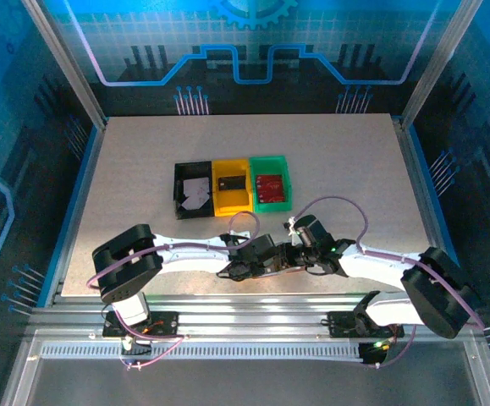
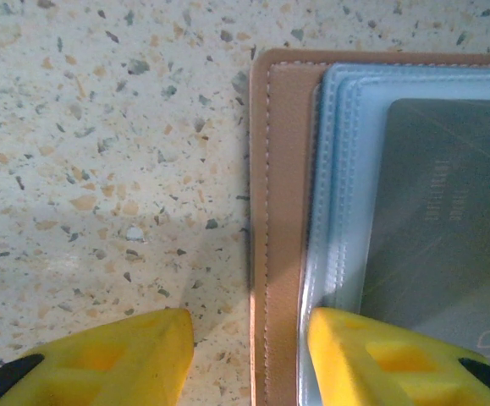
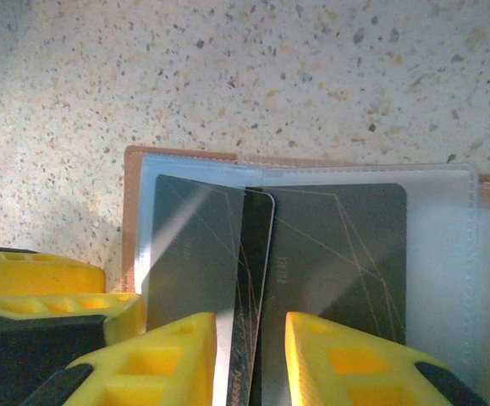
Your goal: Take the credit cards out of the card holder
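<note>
The tan-pink card holder (image 3: 130, 211) lies open on the speckled table, its clear sleeves facing up. Dark grey credit cards (image 3: 338, 245) sit flat in the sleeves. One dark card (image 3: 257, 254) stands on edge, partly raised, between the yellow fingers of my right gripper (image 3: 251, 355), which is open with a gap on each side of it. My left gripper (image 2: 249, 355) is open astride the holder's tan edge (image 2: 283, 211), one finger over the table and the other on the sleeve beside a grey card (image 2: 448, 220). Both grippers (image 1: 274, 258) meet near the table's front.
A black tray (image 1: 180, 179) with a white card, a yellow tray (image 1: 232, 201) with a dark card and a green tray (image 1: 271, 162) with a red card stand in a row behind the grippers. Bare table lies to either side. A left finger (image 3: 50, 283) shows beside the holder.
</note>
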